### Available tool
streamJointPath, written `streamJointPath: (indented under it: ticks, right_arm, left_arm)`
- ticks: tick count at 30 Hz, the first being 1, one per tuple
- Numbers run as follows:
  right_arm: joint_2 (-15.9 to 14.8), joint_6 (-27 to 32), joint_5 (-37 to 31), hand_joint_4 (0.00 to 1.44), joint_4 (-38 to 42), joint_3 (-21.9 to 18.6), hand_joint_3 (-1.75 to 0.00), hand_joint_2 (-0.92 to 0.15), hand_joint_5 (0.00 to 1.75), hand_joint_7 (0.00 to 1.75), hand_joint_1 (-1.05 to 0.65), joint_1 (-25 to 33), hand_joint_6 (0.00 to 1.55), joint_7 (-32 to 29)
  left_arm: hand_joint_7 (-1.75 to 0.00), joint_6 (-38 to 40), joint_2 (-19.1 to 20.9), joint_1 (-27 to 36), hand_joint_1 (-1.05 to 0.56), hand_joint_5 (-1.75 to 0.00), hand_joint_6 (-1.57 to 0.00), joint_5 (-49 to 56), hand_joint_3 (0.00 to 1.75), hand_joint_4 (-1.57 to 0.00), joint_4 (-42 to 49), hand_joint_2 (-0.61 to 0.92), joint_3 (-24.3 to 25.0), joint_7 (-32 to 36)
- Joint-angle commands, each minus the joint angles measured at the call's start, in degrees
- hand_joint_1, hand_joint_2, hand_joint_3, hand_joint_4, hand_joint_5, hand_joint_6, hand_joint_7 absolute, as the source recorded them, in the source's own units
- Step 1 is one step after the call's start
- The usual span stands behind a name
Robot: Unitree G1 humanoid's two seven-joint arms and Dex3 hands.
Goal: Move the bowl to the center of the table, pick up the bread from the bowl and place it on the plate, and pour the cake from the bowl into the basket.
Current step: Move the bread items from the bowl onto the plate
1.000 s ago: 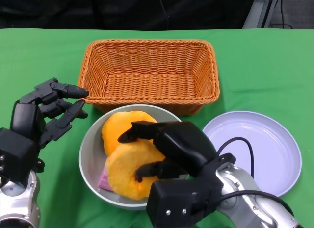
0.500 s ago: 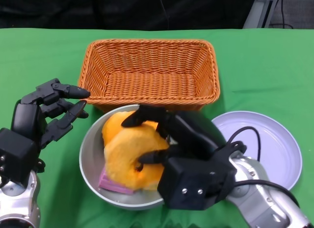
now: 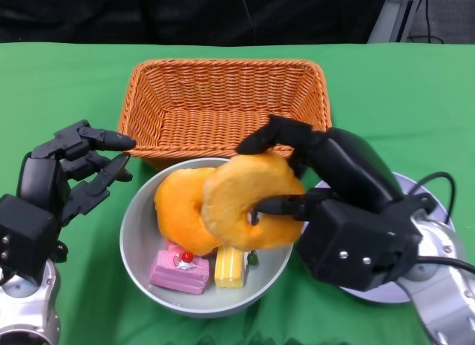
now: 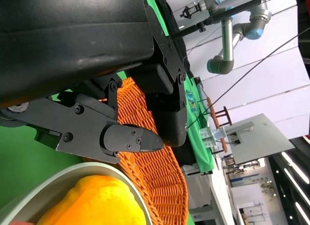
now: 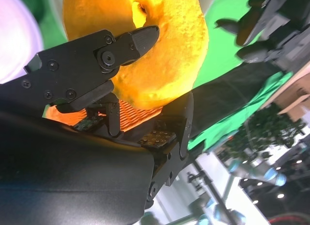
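Right hand (image 3: 338,204): holds the bread (image 3: 251,200) tight, thumb poked in the hole, fingers over the top.
Bread: round ring, standing on edge, flat face turned to the camera; up in the air over the 3 o'clock rim of the bowl (image 3: 137,234).
Way to go: plate (image 3: 438,222) lies at 3 o'clock from the bread, just past the hand; looks like a short swing that way, then down.
Nearer hand: right one, right beside the plate; left one well apart from it.
Left hand (image 3: 70,174): holds nothing, fingers bent, tips close together, near the bowl at its 10 o'clock, not touching.
Bowl: near the middle of the table, just in front of the basket (image 3: 226,111).
Still in bowl: second bread (image 3: 178,208) leaning at 11 o'clock, pink cake (image 3: 179,271) and yellow cake (image 3: 231,265) at the bottom, toward 6 o'clock.
Basket: at 12 o'clock from the bowl, long side left to right, nothing seen in it.
Plate: white, partly hidden by the right hand; bare where seen.
Guess: bread step about half done; pouring cakes not yet begun.
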Motion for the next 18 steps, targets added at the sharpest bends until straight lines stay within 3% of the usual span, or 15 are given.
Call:
streamJointPath:
  ticks: [1, 6, 12, 18]
  right_arm:
    - [-1.5, 1.6, 0.2, 0.7, -2.9, -2.4, 0.0, -0.84, 1.41, 1.02, -0.19, 1.0, 0.64, 0.1]
    - [-3.0, 3.5, 1.7, 0.67, -5.1, -5.9, 0.0, -0.85, 1.45, 1.05, -0.2, 2.0, 0.62, 1.2]
    - [-5.4, 4.8, 3.0, 0.69, -5.7, -10.3, 0.0, -0.84, 1.46, 1.2, -0.18, 3.9, 0.56, 1.3]
    - [-6.6, 7.7, 3.1, 0.66, -6.5, -14.1, 0.0, -0.85, 1.47, 1.19, -0.18, 5.9, 0.55, 0.7]
  left_arm:
    - [-0.88, -0.2, 1.3, 0.7, -0.25, -1.22, -0.83, 0.2, 0.28, -0.84, 0.2, 0.92, 0.2, 0.8]
    - [-0.88, -0.2, 1.3, 0.7, -0.26, -1.21, -0.82, 0.2, 0.27, -0.83, 0.3, 0.92, 0.4, 0.8]
    - [-0.88, -0.1, 1.5, 0.6, -0.27, -1.21, -0.83, 0.3, 0.26, -0.84, 0.5, 0.92, 0.4, 0.8]
    - [-0.87, -0.6, 1.8, 0.5, -0.26, -1.22, -0.82, -0.1, 0.26, -0.84, 1.3, 0.92, 0.6, 0.0]
